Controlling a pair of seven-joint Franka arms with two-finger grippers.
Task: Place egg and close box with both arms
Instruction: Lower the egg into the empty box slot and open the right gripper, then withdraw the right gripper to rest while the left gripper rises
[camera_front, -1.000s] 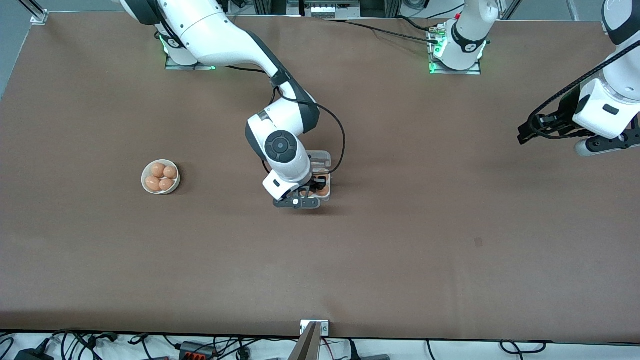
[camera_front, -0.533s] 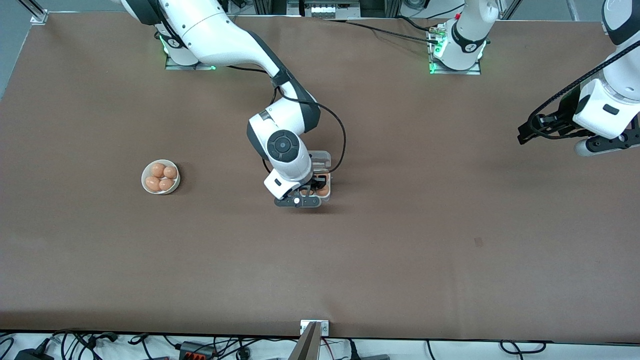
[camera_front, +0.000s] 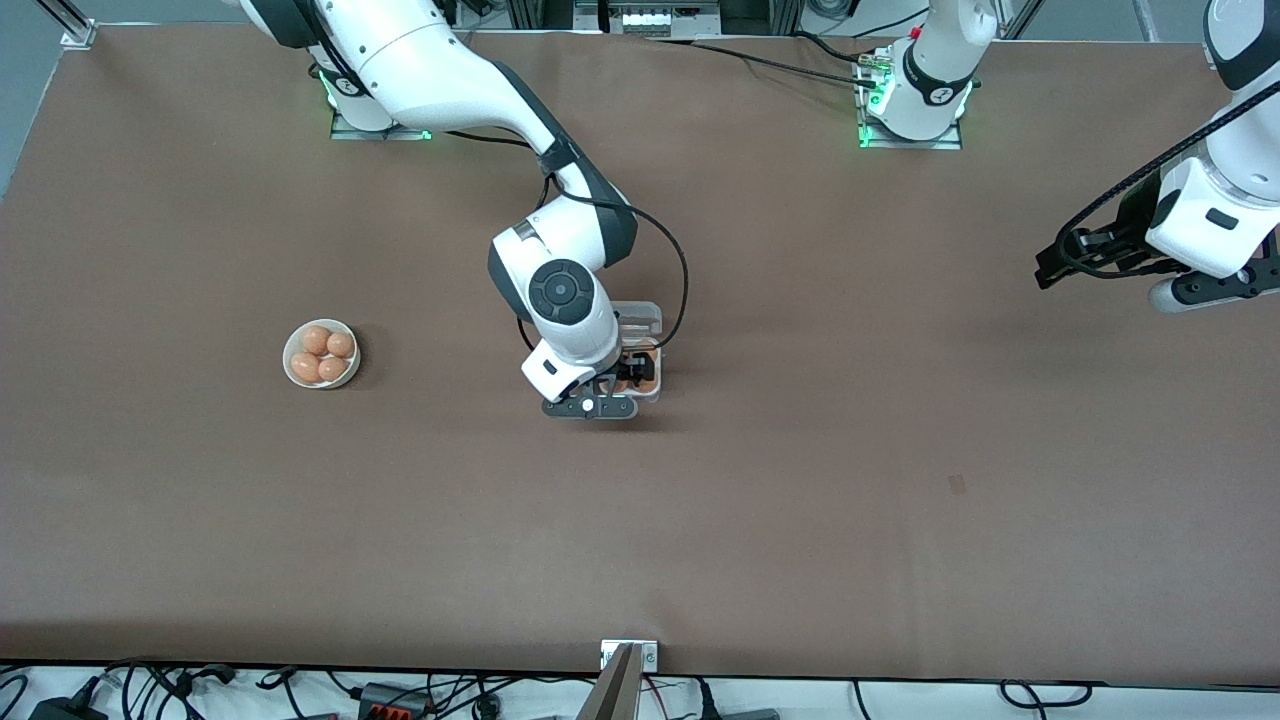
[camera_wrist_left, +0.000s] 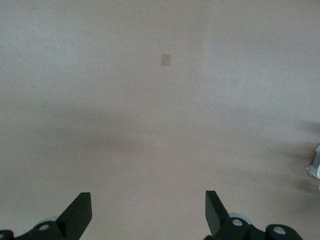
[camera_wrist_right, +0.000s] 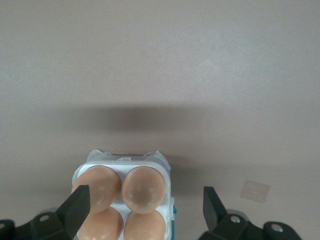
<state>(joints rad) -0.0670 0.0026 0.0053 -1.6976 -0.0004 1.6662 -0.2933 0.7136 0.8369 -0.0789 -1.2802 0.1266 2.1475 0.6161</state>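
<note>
Right claw (camera_wrist_right: 145, 210) open over box (camera_wrist_right: 122, 165), 4 eggs inside.

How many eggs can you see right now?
8: four in the bowl toward the right arm's end, four filling the box cells under the open right pincer.

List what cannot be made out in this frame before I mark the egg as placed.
- Front view: the right arm's wrist hides most of the egg carton, so its cells cannot be counted there.
- Right wrist view: the right gripper is open over the carton; the frame edge cuts off the two nearer eggs.
- The lid's hinge appears in neither view.
</note>
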